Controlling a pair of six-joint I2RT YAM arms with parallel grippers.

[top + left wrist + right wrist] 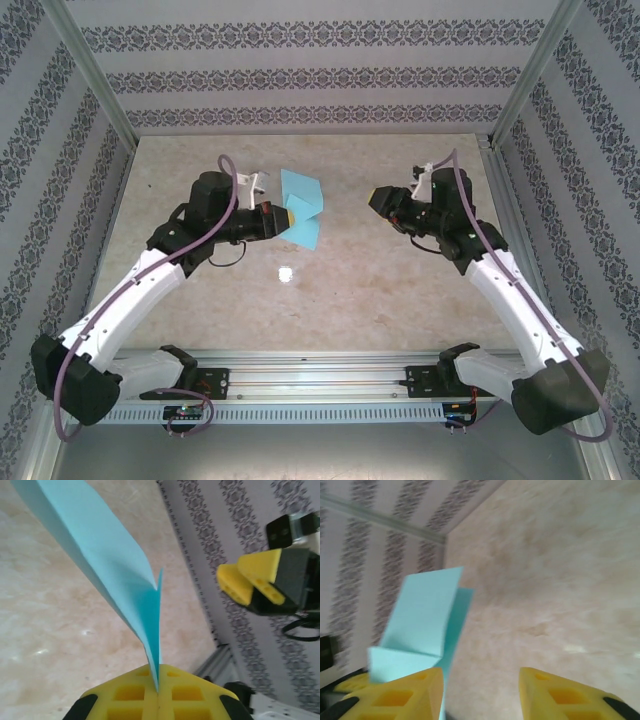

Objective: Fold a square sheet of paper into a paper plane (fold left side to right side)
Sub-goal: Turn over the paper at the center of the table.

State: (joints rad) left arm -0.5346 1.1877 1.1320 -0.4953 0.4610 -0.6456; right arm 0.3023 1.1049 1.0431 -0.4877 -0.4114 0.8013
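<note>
Sheet [303,205]: pale blue, part-folded into two panels meeting at a crease, at about 11 o'clock from the middle of the table [340,300]. I cannot tell whether its lower corner touches the top. The left gripper [290,215] is at the sheet's 8 o'clock, jaws together and clamped on the bottom edge of the fold — in the left wrist view the paper rises straight out of the seam where the yellow jaws meet. The right gripper [377,198] stands at the sheet's 3 o'clock, clear of it, jaws apart with nothing between them. Risks, as judged from this: a single pinch near one edge leaves the panels free, and they already splay above the clamp. The layers may spring apart or shear, so the edges no longer line up and the next crease lands skewed. Thin paper held at one point may also droop or twist if the arm moves, or slip out of the clamp. If the right gripper comes in from 3 o'clock while the flap stands proud, a jaw could catch it — crumpling or tearing the sheet.
</note>
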